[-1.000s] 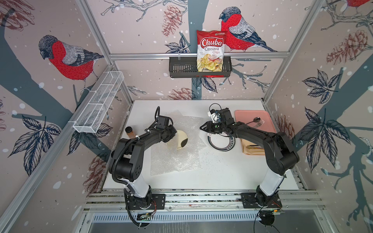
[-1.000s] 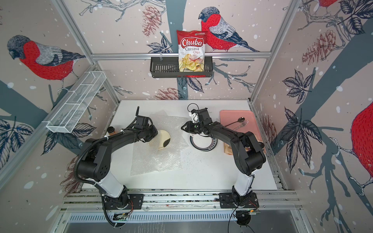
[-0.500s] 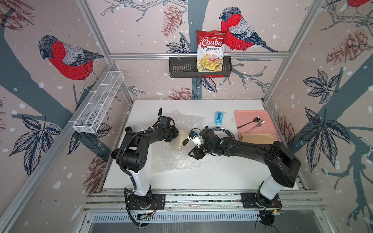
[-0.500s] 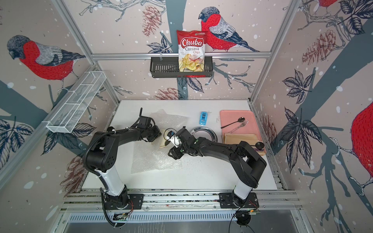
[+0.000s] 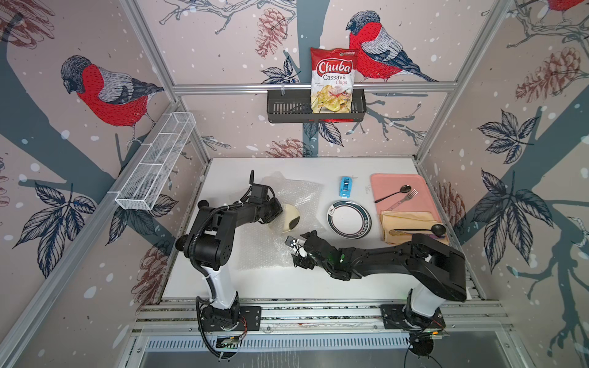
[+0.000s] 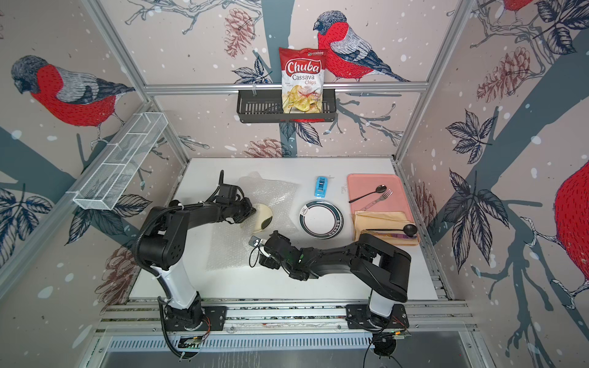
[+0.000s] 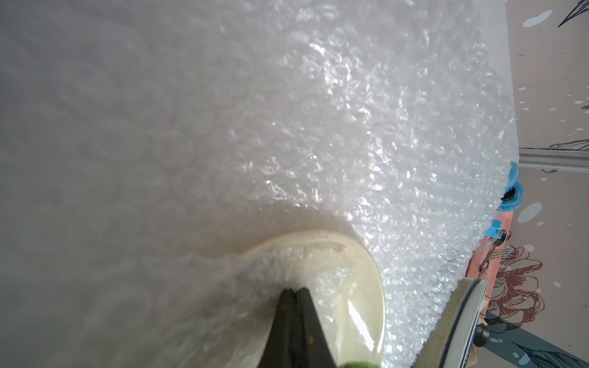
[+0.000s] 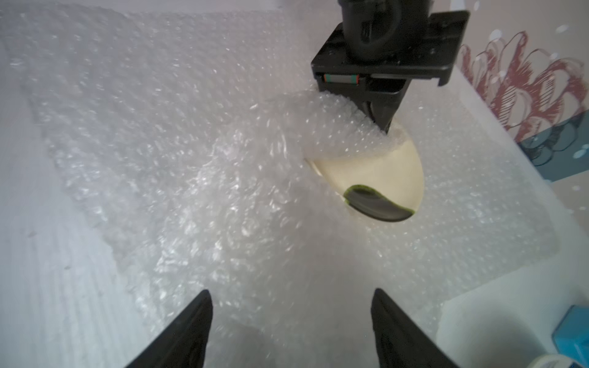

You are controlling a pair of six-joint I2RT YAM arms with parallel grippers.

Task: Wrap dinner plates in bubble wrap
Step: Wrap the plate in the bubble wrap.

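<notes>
A black wall basket (image 5: 315, 108) holding a bag of cassava chips (image 5: 333, 81) hung on the back wall, and a white wire rack (image 5: 156, 162) on the side wall, both well clear of the tabletop (image 5: 318, 286). Along the right-arm side lay a pink tray (image 5: 398, 183) with a spoon (image 5: 393, 193) and a fork (image 5: 404, 199), then a beige napkin (image 5: 404, 221) under a black ladle (image 5: 422, 230). A blue dispenser (image 5: 345, 186) sat near the back, and the banded plate (image 5: 349, 219) lay flat just beside the bubble wrap (image 5: 264, 251), its edge showing in the left wrist view (image 7: 462, 315).

The cream plate (image 5: 288, 220) sat on the wrap near the middle of the tabletop. The left gripper (image 5: 276, 212) covered its left side, fingertips pressed together (image 7: 294, 293) on a fold of wrap drawn up over the plate (image 7: 360, 286). The right gripper (image 5: 294, 252) hung over the near corner of the sheet with its jaws wide apart and nothing between them, fingers (image 8: 188, 331) framing bare wrap (image 8: 191, 159); only wrap lay between it and the plate (image 8: 376, 172).

Being round, the plate had no long axis; its uncovered part showed as an oval, face up, with the dark fish mark at the end toward the right gripper. Whether it lay flat or tilted was unclear.
</notes>
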